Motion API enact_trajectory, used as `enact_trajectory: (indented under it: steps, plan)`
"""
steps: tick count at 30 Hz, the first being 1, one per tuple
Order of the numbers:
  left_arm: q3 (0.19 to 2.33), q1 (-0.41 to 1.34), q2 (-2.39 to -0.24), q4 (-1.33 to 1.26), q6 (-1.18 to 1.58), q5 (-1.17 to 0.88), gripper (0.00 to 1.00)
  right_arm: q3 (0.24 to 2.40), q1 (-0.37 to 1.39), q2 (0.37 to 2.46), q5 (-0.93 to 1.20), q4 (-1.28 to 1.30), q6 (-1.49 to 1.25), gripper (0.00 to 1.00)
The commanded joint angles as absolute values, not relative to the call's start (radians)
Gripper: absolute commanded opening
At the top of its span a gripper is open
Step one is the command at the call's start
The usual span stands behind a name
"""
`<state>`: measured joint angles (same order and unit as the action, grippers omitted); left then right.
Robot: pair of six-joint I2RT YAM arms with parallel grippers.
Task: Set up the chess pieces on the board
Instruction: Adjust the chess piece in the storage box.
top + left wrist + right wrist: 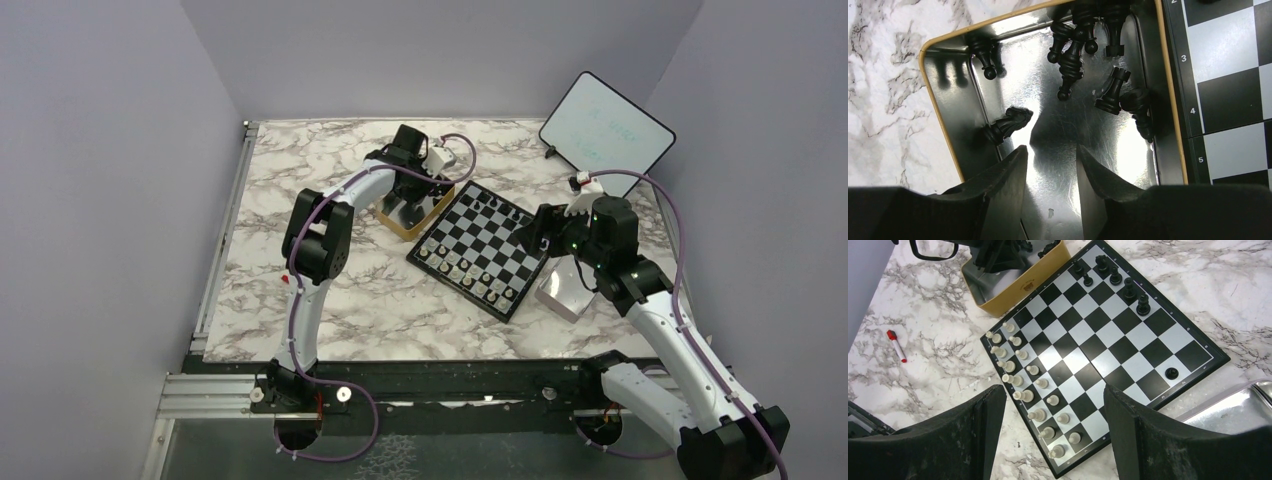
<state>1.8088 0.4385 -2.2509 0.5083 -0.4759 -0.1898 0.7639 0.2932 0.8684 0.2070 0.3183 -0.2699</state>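
Your left claw [1050, 152] hangs over the gold tin [943, 125]. Its jaws are partly spread with nothing between them. Ahead of its fingertips I count eight black chess pieces [1113, 90] loose on the tin's shiny floor, though the farthest ones overlap and the count may be off there. One of them lies just ahead of the left finger.

Your right claw [1053, 390] is spread wide and empty, hovering above the board [1108, 355]. Ahead of it and toward its left finger, sixteen pale pieces [1033, 370] stand in two rows of eight along one edge. Six black ones stand at the opposite edge, far ahead of the claw. A lone black piece [1172, 373] sits ahead of the right finger.

The left wrist view shows best what is inside the tin. It also shows the board's numbered border just beside the tin, to the claw's right. Only the right wrist view lets you count the pieces on the board. It also shows one red marker [897, 345] well off to the claw's left and one shiny metal tray [1248, 410] beside the right finger. Only the top view shows the white tablet [607, 133], propped beyond the right claw.

The table [340, 310] is white marble with grey veins. Plain pale lilac walls [90, 180] close it in on three sides.
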Motion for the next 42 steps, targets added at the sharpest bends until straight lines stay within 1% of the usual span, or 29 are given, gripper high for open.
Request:
enact_trajectory:
  steps: [1,4,9,16,21,25,30,32,36,42]
  plan:
    - [1.871,0.446,-2.197,0.509,-0.489,-0.165,0.44,0.777,0.291,0.864,0.186,0.324,-0.255,0.77]
    - [1.895,0.446,-2.188,0.497,-0.474,-0.128,0.46,0.772,0.29,0.876,0.191,0.32,-0.254,0.77]
    - [1.925,0.446,-2.2,0.462,-0.348,0.021,0.46,0.784,0.29,0.892,0.191,0.322,-0.239,0.77]
    - [1.862,0.453,-2.175,0.399,-0.131,0.067,0.46,0.802,0.29,0.906,0.167,0.332,-0.248,0.77]
    - [1.85,0.499,-2.175,0.399,-0.067,0.221,0.46,0.805,0.29,0.909,0.182,0.312,-0.256,0.77]
    - [1.843,0.516,-2.16,0.399,-0.059,0.214,0.46,0.802,0.29,0.923,0.188,0.311,-0.258,0.77]
    - [1.82,0.519,-2.144,0.408,-0.213,0.061,0.52,0.792,0.29,0.907,0.186,0.318,-0.246,0.77]
    - [1.808,0.519,-2.135,0.414,-0.229,0.096,0.52,0.781,0.29,0.895,0.176,0.317,-0.241,0.77]
    - [1.821,0.517,-2.12,0.448,-0.131,0.216,0.51,0.77,0.29,0.88,0.163,0.324,-0.228,0.77]
    - [1.799,0.52,-2.064,0.455,0.199,0.384,0.49,0.771,0.29,0.873,0.163,0.328,-0.222,0.77]
